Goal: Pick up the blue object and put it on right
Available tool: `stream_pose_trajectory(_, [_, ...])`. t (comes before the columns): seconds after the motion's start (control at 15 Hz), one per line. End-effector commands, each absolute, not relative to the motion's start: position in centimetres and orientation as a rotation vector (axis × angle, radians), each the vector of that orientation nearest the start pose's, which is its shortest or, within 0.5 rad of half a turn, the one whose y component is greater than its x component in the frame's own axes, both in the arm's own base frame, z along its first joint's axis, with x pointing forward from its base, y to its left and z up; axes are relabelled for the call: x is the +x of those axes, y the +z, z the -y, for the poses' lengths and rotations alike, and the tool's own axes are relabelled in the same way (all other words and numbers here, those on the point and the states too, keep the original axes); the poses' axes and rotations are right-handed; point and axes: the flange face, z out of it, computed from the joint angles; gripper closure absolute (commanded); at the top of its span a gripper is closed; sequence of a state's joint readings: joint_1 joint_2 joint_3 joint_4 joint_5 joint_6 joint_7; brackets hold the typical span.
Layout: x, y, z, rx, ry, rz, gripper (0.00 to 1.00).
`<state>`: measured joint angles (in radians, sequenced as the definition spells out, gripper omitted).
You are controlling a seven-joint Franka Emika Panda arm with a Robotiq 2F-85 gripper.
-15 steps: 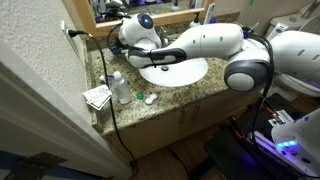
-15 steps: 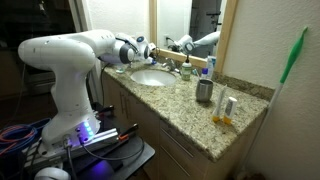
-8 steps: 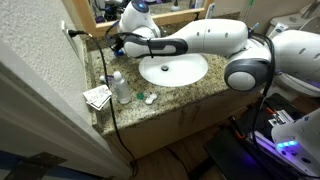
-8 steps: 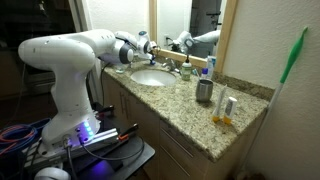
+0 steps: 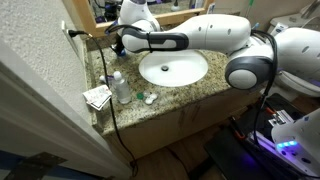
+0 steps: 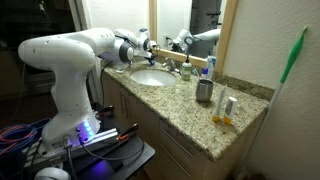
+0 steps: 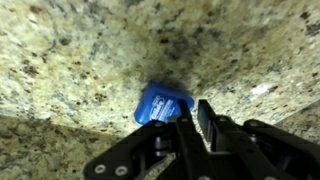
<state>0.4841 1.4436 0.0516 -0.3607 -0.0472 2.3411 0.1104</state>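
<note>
In the wrist view the blue object [image 7: 163, 103], a small flat blue piece with white print, lies on the speckled granite counter. My gripper [image 7: 196, 108] is just beside it, with the two black fingers close together and only a thin gap between them. The blue piece sits against the outer side of one finger, not between the two. In both exterior views the gripper [image 5: 119, 42] [image 6: 149, 56] is low over the counter by the sink, near the mirror. A bit of the blue piece shows there.
A white sink [image 5: 173, 68] is set in the counter. A clear plastic bottle [image 5: 120, 86], small green-and-white pieces [image 5: 148, 97] and a paper [image 5: 97, 97] are near the front corner. A metal cup [image 6: 204, 91] and a small bottle [image 6: 227, 105] stand past the faucet [image 6: 184, 68].
The arm has moved a little sideways over the back corner of the counter by the wall and opened the gripper slightly.
</note>
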Motion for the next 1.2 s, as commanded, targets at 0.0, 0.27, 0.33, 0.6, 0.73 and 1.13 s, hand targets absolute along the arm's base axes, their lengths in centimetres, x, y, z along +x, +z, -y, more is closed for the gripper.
stream_pose_trajectory(0.0, [74.7, 22.7, -39.8, -2.870, -0.786, 0.565, 0.52])
stream_pose_trajectory(0.27, [74.6, 22.6, -39.9, -2.858, -0.758, 0.541, 0.24])
stream_pose_trajectory(0.33, [74.5, 22.7, -39.9, -2.844, -0.720, 0.524, 0.16])
stream_pose_trajectory(0.6, [73.7, 22.8, -40.6, -2.752, -0.473, 0.417, 0.00])
stream_pose_trajectory(0.73, [73.4, 22.7, -40.8, -2.722, -0.394, 0.348, 0.00])
stream_pose_trajectory(1.13, [74.7, 32.6, -39.6, -2.967, -0.793, 0.337, 0.00])
